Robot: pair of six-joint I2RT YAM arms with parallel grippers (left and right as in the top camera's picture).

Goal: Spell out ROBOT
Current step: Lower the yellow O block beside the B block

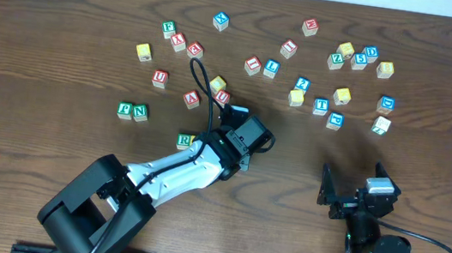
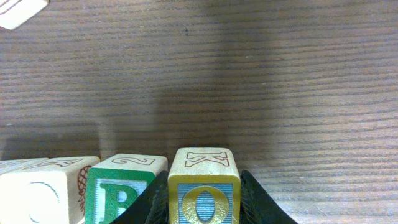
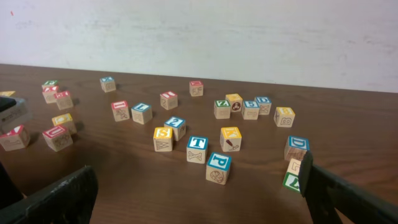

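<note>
Dark matt wood-grain table (image 2: 261, 81), pale smooth wooden O cube (image 2: 204, 183) with painted face, matt black plastic fingers (image 2: 260, 204).

- The left arm (image 1: 178, 168) is made up of a white, rounded link set between black joint housings.
- It is carried on a large, black, block-shaped base (image 1: 95, 210).
- A thin black cable (image 1: 203, 79) is attached near its wrist.
- The left end effector (image 2: 204, 198) is fitted with two matte black, tapered fingers (image 2: 260, 200).
- The right arm (image 1: 371, 248) is finished in black, with a small light-grey block (image 1: 383, 186) on top.
- A second black cable (image 1: 440, 244) is attached to it.
- The right end effector (image 3: 198, 186) is fitted with black, wedge-shaped fingers (image 3: 56, 198).
</note>
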